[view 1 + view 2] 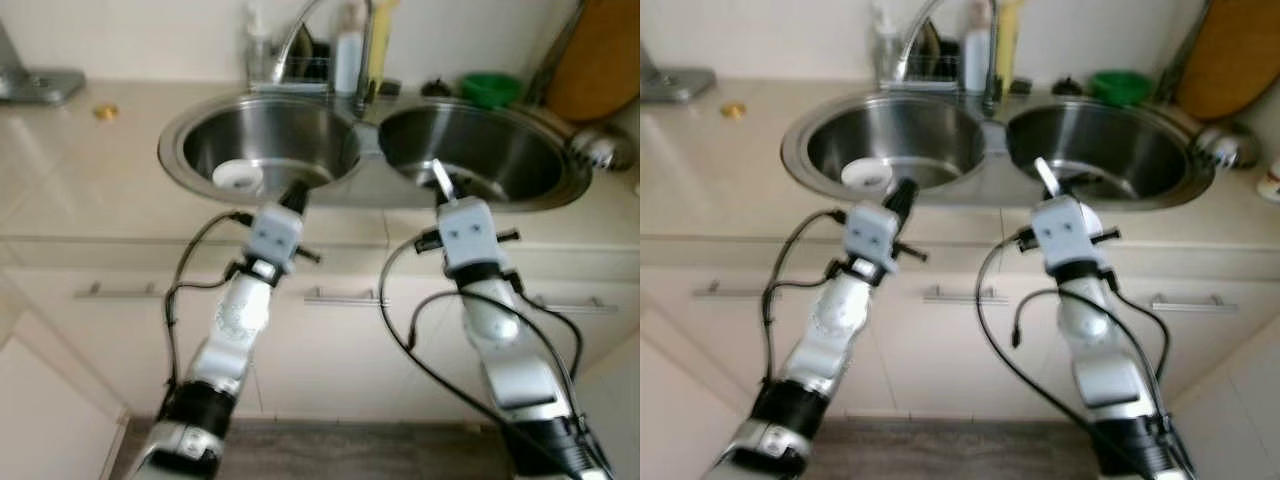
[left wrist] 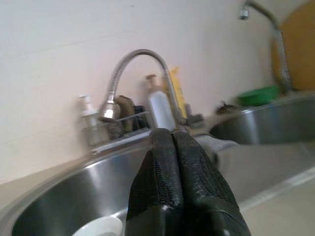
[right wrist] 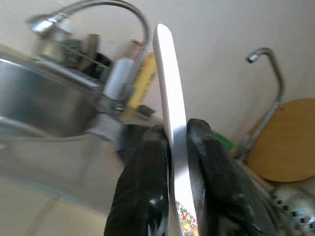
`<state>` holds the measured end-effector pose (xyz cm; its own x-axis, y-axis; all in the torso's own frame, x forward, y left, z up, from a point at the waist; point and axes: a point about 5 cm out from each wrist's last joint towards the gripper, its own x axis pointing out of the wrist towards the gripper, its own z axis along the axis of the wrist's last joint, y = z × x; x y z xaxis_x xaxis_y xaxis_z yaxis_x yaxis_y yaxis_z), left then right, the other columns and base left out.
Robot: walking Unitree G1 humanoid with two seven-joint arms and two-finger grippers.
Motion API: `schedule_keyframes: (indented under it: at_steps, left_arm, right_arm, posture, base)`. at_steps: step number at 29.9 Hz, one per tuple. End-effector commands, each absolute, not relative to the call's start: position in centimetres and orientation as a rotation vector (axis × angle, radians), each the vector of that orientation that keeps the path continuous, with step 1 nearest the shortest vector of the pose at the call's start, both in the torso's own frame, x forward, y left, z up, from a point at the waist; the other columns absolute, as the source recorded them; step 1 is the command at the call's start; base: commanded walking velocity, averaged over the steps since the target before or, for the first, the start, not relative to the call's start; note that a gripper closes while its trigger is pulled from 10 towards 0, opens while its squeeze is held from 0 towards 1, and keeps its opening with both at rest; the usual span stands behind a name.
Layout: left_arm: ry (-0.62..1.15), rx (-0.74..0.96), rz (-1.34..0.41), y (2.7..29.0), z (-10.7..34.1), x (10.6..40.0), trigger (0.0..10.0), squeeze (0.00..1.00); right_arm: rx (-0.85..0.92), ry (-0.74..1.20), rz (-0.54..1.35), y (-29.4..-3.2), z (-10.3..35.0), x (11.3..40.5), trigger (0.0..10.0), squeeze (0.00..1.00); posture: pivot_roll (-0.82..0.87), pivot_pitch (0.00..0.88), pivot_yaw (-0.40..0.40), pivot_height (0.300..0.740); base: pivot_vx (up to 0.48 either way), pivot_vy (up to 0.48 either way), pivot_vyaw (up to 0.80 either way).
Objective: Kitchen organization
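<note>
A double steel sink is set in the beige counter, with a left basin (image 1: 300, 150) and a right basin (image 1: 500, 160). A small white dish (image 1: 237, 177) lies in the left basin. My left gripper (image 1: 295, 193) hovers at that basin's front rim, shut with nothing in it; its fingertips (image 2: 165, 140) are pressed together. My right gripper (image 1: 447, 197) is at the front rim of the right basin. It is shut on a flat white utensil (image 3: 170, 73) that sticks up beyond its fingers, with a coloured print near its held end.
A curved faucet (image 1: 290, 40), a rack (image 1: 300, 68) and bottles (image 1: 348, 55) stand behind the sink. A green bowl (image 1: 490, 88), a round wooden board (image 1: 600, 60) and a metal strainer (image 1: 603, 148) are at the back right. Drawer handles (image 1: 345, 297) run below the counter.
</note>
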<state>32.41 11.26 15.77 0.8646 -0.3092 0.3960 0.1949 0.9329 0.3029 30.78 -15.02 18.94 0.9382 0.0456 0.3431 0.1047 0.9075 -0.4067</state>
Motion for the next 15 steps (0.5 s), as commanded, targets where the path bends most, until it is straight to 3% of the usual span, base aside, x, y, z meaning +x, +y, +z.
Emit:
schedule_keyframes:
  at_steps: [1,15]
  left_arm:
    - [-0.489,0.256,-0.307,9.84,16.24,32.22,10.0,0.0]
    - [-0.519,0.261,-0.293,9.87,16.73,32.13,10.0,0.0]
  right_arm:
    - [-0.424,-0.398,-0.093,-16.31,20.16,30.8,10.0,0.0]
    - [-0.397,-0.395,-0.081,-16.07,20.32,31.22,10.0,0.0]
  posture:
    - [0.09,0.0,-0.04,0.74]
    - [0.1,0.0,-0.045,0.74]
  base:
    - [0.296,0.0,0.0]
    - [0.302,0.0,0.0]
